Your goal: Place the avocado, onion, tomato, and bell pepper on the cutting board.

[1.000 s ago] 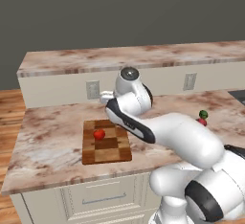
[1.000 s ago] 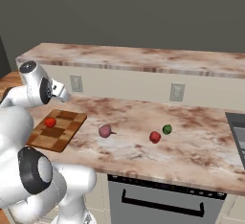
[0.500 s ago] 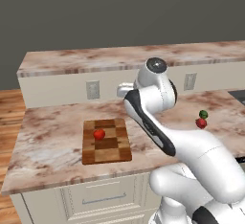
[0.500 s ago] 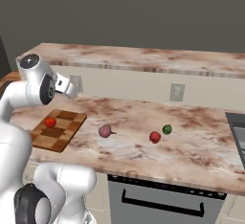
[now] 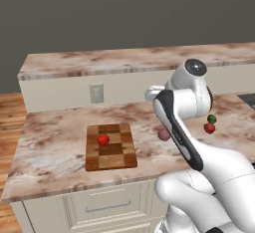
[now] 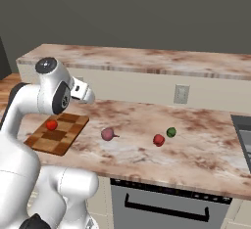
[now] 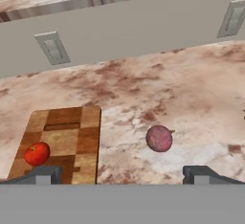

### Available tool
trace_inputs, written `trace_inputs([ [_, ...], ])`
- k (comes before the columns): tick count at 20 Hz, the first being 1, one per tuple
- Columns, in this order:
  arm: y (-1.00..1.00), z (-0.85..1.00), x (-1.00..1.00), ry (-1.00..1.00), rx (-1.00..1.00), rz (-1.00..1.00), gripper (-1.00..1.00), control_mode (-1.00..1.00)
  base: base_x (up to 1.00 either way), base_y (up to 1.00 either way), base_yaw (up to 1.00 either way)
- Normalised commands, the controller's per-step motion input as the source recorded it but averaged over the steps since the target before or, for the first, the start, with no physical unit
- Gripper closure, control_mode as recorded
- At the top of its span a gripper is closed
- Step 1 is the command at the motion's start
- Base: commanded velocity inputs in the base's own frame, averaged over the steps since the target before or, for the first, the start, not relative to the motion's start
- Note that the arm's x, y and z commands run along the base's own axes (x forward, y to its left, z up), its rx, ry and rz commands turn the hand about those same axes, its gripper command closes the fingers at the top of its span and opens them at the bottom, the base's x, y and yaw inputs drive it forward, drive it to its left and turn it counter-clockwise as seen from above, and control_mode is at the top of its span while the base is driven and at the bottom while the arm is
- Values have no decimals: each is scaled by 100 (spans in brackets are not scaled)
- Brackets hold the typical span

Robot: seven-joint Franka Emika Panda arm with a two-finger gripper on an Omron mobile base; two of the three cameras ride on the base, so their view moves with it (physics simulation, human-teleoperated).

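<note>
The wooden cutting board point(image 5: 110, 147) point(image 6: 58, 134) point(image 7: 64, 139) lies on the left of the counter, with the tomato point(image 5: 103, 139) point(image 6: 52, 125) point(image 7: 37, 153) resting on it. The purple-pink onion point(image 7: 159, 138) point(image 6: 108, 134) point(image 5: 163, 135) sits on the counter right of the board, partly behind my arm in the left base view. Further right, the green avocado point(image 6: 171, 132) point(image 5: 212, 119) and the red bell pepper point(image 6: 158, 140) point(image 5: 209, 128) lie close together. My gripper point(image 7: 123, 174) point(image 6: 87, 95) hovers open and empty above the counter, over the strip between board and onion.
A low wall with two outlets point(image 7: 52, 47) point(image 7: 234, 18) backs the counter, under a raised marble ledge point(image 6: 147, 59). A dark sink edge point(image 6: 242, 135) lies at the far right. An oven front point(image 6: 166, 203) sits below the counter edge.
My arm has swung right, from over the cutting board toward the onion. The tomato stays on the board and the jaws stay open.
</note>
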Motion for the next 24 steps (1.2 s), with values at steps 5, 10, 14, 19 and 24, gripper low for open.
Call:
trace_inputs([
  [5, -36, -4, 0, 0, 0, 0, -100, -100, 0, 0, 0],
  [10, -12, 0, 8, 4, 0, 0, -100, -100, 0, 0, 0],
  [14, -24, -2, 0, 5, 0, 0, -100, -100, 0, 0, 0],
  [19, -22, 0, 0, 9, 0, 0, -100, -100, 0, 0, 0],
  [24, -1, 0, 0, 2, 0, 0, -100, -100, 0, 0, 0],
])
